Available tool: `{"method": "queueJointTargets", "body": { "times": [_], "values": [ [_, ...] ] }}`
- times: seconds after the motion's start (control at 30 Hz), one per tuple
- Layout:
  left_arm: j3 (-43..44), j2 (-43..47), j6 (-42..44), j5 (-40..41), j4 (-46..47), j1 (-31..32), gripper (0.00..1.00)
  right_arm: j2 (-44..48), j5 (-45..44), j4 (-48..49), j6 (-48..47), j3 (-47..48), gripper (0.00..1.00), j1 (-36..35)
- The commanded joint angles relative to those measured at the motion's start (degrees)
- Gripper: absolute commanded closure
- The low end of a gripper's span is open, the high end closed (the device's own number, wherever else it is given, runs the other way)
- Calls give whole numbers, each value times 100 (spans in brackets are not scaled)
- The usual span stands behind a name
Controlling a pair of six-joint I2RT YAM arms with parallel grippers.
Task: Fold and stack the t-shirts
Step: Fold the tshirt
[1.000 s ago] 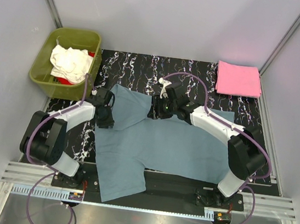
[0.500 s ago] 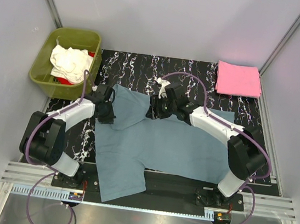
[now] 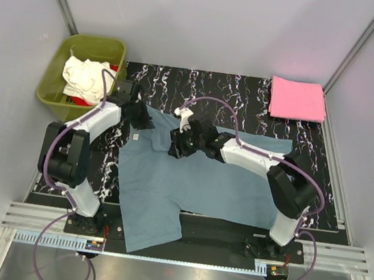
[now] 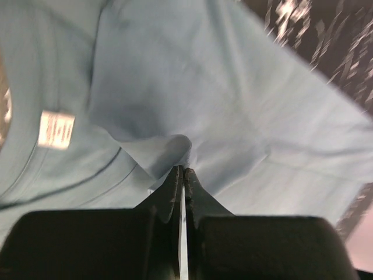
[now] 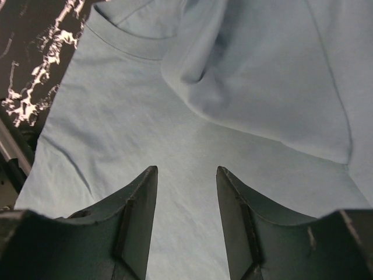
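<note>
Left gripper [image 4: 182, 170]: pressed together, pinching a raised tuck of blue shirt [image 3: 202, 183] at the tips. Neck label [image 4: 56, 129] off to one side of the pinch.

Right gripper [image 5: 185, 174]: spread, nothing between the fingers, low over flat cloth near the collar; contact unclear.

Blue shirt opened out under both grippers, one end draped over the near edge of the surface [image 3: 248, 93].

Pink shirt [image 3: 297, 99]: folded square, well beyond right gripper, far right corner.

Tub [image 3: 96, 42]: just outside left gripper, holding crumpled white shirt [image 3: 85, 77] with red shirt [image 3: 76, 100] peeking underneath.

Progress, judged: one shirt folded, blue still being spread flat, two untouched, no stack yet.
</note>
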State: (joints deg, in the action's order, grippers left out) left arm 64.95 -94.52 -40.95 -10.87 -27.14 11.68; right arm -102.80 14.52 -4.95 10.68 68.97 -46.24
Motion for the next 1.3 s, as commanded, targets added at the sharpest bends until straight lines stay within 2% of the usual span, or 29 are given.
{"method": "queueJointTargets", "body": {
  "times": [0.0, 0.3, 0.53, 0.83, 1.27],
  "values": [
    [544, -372, -308, -609, 314, -140, 100, -187, -125, 310, -75, 222, 48, -122],
    [1134, -1182, -713, -1250, 736, -377, 100, -530, -942, 302, -205, 538, 48, -237],
    [1590, -1543, -669, -1119, 683, -465, 100, -925, -1206, -41, -645, 1092, 49, -245],
    [2320, -2044, -687, -1075, 657, -553, 100, -1224, -1214, -41, -769, 1382, 50, -272],
    [2488, -2325, -511, -873, 674, -562, 100, -2024, -1769, -472, -752, 2243, 51, -289]
  ]
}}
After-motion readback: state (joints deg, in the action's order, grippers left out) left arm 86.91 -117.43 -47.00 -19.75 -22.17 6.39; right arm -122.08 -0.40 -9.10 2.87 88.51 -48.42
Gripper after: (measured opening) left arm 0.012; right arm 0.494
